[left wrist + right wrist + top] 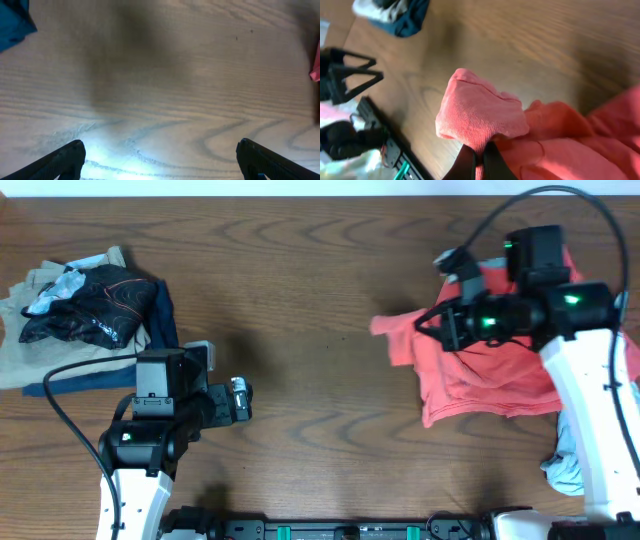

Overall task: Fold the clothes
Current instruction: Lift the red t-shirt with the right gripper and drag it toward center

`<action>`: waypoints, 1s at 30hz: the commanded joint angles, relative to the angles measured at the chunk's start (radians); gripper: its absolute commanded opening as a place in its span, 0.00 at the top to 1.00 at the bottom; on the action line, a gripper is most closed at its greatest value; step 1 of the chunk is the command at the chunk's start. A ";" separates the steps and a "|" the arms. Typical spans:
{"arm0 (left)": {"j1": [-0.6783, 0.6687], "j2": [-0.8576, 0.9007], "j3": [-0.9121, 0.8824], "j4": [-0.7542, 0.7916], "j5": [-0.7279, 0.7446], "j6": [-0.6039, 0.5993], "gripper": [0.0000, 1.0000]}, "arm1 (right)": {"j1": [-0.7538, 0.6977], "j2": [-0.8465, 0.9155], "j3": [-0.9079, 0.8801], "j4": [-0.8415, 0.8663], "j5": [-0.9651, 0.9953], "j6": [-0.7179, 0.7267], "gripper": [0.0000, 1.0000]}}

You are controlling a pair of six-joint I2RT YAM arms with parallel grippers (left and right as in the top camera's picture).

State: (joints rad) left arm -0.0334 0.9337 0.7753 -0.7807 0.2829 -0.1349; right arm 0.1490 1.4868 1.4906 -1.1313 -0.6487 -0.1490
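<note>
The shirt (480, 375) lies crumpled on the tabletop (320, 270). Most of it is bunched behind and under the right fingers (468, 164), and one flap is drawn out ahead of their tips. Those fingers are pressed together on a fold of that flap, and the coral cloth puffs up just past the pinch. Whether the fold is a sleeve or a stretch of hem, the wrist view is too close to tell.

The left fingers (65, 160) stand spread as wide as they go, with nothing between them and only bare wood beneath. From them the shirt shows only as a coral sliver at the edge of view, well apart.

The step in hand looks like drawing the shirt out onto the bare wood between the two sets of fingers, so it can be laid flat before any fold. To do it well:

- The pinch should stay firm and travel low, so the bunched part behind the fingers trails and unrolls rather than lifting in a lump.
- The pull should run straight away from the heap.
- The left fingers should take a second edge, well apart from the pinch, so the cloth can be stretched between the two.

A pile (90, 310) of other garments lies beyond the left fingers, on the side away from the shirt. A blue cloth (565, 465) sits behind the right fingers, beside that arm.
</note>
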 commanded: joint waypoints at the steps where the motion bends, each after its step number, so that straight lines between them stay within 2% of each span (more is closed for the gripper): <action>1: 0.006 0.001 0.021 0.007 0.005 -0.010 0.02 | 0.073 0.019 -0.001 0.043 -0.072 -0.050 0.99; 2: 0.006 0.001 0.021 0.008 0.005 -0.010 0.02 | 0.090 0.023 -0.001 0.066 -0.074 -0.050 0.93; 4: 0.006 0.001 0.021 0.008 0.005 -0.010 0.02 | 0.116 0.030 -0.001 0.116 -0.060 -0.050 0.66; 6: 0.006 0.002 0.021 0.009 0.006 -0.010 0.02 | 0.132 0.032 -0.001 0.158 -0.010 -0.046 0.47; 9: 0.006 0.004 0.021 0.008 0.006 -0.058 0.02 | 0.135 0.032 0.000 0.185 0.208 0.070 0.39; 12: 0.006 0.006 0.021 0.007 0.006 -0.172 0.02 | 0.129 0.032 0.000 0.156 0.539 0.216 0.33; 15: 0.006 0.007 0.021 0.011 0.006 -0.289 0.03 | 0.116 0.032 -0.001 0.084 0.820 0.330 0.19; 18: 0.000 0.017 0.016 0.051 0.062 -0.335 0.02 | 0.082 0.032 0.000 0.010 0.954 0.371 0.07; 21: -0.031 0.055 0.011 0.092 0.155 -0.335 0.02 | 0.026 0.032 0.000 -0.030 0.963 0.374 0.04; 30: -0.251 0.292 0.011 0.210 0.159 -0.455 0.02 | -0.122 0.032 0.000 -0.079 0.846 0.385 0.03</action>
State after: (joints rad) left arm -0.2150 1.1534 0.7753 -0.6056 0.4202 -0.5220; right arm 0.0566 1.5158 1.4899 -1.2053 0.2298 0.2092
